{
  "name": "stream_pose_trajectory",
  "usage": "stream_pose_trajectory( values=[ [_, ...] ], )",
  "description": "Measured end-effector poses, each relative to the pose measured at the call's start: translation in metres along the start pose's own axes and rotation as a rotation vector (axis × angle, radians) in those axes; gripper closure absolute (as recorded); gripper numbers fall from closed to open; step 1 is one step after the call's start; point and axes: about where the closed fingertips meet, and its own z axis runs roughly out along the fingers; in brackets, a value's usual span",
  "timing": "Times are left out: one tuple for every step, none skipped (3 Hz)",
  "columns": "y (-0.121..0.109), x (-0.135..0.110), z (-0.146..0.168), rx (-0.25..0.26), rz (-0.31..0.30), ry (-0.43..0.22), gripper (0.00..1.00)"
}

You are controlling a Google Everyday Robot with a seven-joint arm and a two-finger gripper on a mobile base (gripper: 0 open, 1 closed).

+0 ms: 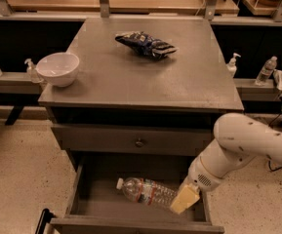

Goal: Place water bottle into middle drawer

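The water bottle (pixel 145 191), clear ribbed plastic with a white cap and a red-and-white label, lies nearly flat inside the open middle drawer (pixel 99 201), cap pointing left. My gripper (pixel 183 200), with cream-coloured fingers, is shut on the bottle's base at the drawer's right side. The white arm reaches down to it from the right. The bottle sits low in the tray; I cannot tell if it rests on the drawer floor.
Above the open drawer is a closed grey drawer front with a round knob (pixel 139 142). On the cabinet top are a white bowl (pixel 58 68) and a dark blue snack bag (pixel 145 44). Pump bottles (pixel 232 65) and a small bottle (pixel 267 70) stand on side shelves.
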Motion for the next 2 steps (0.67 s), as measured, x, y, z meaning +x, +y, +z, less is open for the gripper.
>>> stream_pose_trajectory(
  values=[
    [-0.0149, 0.0089, 0.0338, 0.062, 0.015, -0.046, 1.0],
    [-0.0242, 0.0038, 0.0368, 0.1, 0.016, -0.074, 1.0]
  ],
)
